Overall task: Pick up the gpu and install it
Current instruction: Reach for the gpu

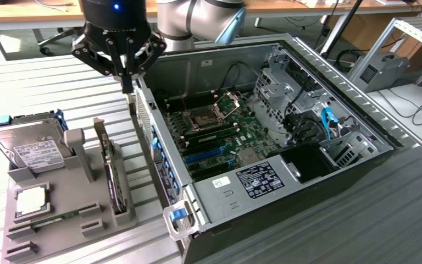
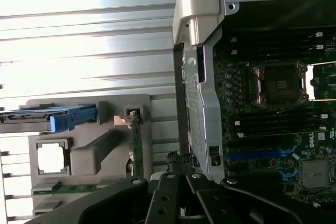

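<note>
Gpu (image 1: 112,175): stands on edge in grey holder (image 1: 57,231), beside hard drive (image 1: 28,146); long axis runs roughly toward the gripper (image 1: 127,83); gripper: fingers closed, empty, hovering at computer case (image 1: 211,60) rear wall, beyond the card's far end, apart from it.

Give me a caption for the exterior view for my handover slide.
Shut gripper above a wall of the open computer case; gpu upright in the grey holder, not yet picked up.
</note>
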